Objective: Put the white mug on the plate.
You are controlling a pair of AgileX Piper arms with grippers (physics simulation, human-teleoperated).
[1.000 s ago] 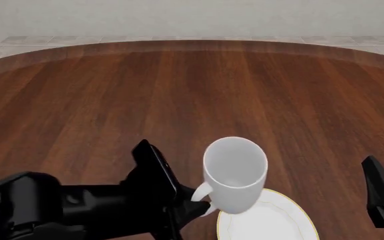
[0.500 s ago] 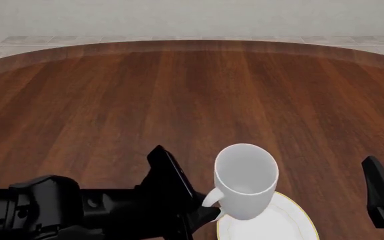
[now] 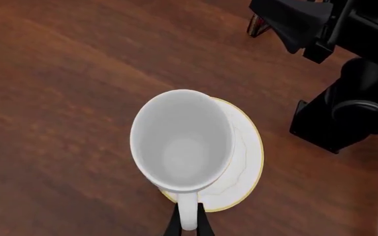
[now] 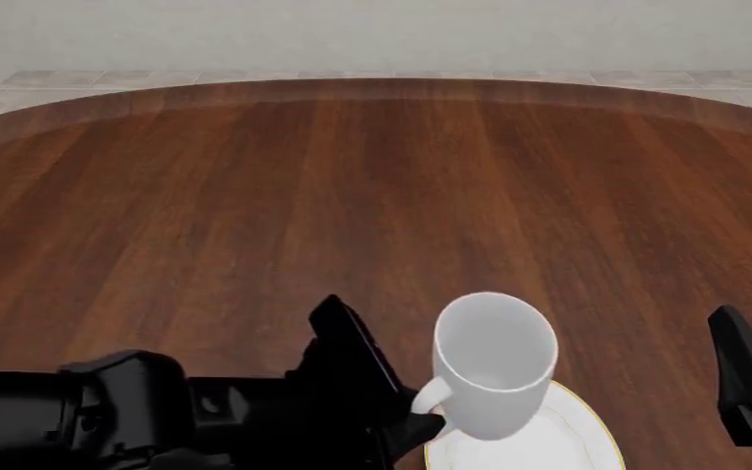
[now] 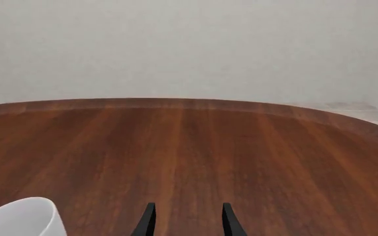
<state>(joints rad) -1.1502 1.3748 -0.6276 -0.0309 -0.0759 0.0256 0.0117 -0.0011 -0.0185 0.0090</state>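
Note:
The white mug [image 4: 493, 367] is upright with its opening up, over the left part of the plate [image 4: 579, 436]. The plate is white with a thin gold rim line and lies near the table's front edge. My left gripper [image 4: 426, 403] is shut on the mug's handle, as the left wrist view [image 3: 187, 223] also shows. There the mug [image 3: 182, 140] covers much of the plate [image 3: 249, 157]. I cannot tell whether the mug's base touches the plate. My right gripper [image 5: 187, 221] is open and empty, right of the plate. The mug's rim [image 5: 21, 219] shows in the right wrist view.
The round dark wooden table [image 4: 376, 196] stretches far ahead to a pale wall. My right arm [image 4: 748, 387] stands at the right edge, close to the plate, and also shows in the left wrist view [image 3: 346, 103].
My left gripper has carried the mug to the right and nearer to me, further over the plate. The right arm has not moved.

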